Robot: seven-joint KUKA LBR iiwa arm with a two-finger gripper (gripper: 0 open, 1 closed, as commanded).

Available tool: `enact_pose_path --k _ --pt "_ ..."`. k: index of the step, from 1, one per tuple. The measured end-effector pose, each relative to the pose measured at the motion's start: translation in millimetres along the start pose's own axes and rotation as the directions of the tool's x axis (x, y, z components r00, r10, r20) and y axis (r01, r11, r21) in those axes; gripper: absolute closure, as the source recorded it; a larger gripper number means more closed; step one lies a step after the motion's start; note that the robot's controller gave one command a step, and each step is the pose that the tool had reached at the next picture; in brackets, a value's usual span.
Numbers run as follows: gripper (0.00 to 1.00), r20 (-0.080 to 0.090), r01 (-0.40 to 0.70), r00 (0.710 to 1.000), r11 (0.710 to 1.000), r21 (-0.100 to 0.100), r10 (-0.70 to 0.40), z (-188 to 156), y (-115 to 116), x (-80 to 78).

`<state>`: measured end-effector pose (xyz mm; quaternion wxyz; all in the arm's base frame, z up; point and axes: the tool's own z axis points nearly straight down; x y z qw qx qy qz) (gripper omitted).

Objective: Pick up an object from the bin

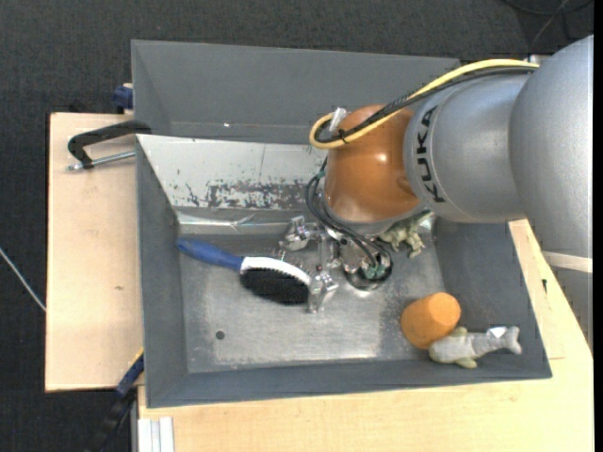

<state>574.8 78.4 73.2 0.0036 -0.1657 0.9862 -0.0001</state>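
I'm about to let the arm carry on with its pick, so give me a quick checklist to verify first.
1. Is the gripper low in the bin, at the head of the brush: ok.
2. Is the brush lying flat, blue handle free toward the left: ok.
3. Are the orange ball and toy shark apart from the brush, in the lower right corner: ok.
4. Is the brush actually gripped: cannot tell.

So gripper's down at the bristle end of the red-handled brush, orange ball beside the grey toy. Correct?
No: the handle of the brush is blue, not red, as the camera view shows. The rest holds: the gripper is at its bristle end, the orange ball beside the grey toy.
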Motion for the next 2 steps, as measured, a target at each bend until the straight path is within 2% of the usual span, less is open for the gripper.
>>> enact_pose_path --k 1,2 --pt "1.0 -0.006 -0.004 1.0 1.0 0.008 0.004 -2 -6 1.4" --pt "1.0 0.008 0.032 0.999 0.999 0.002 -0.032 -185 -19 -15.5"
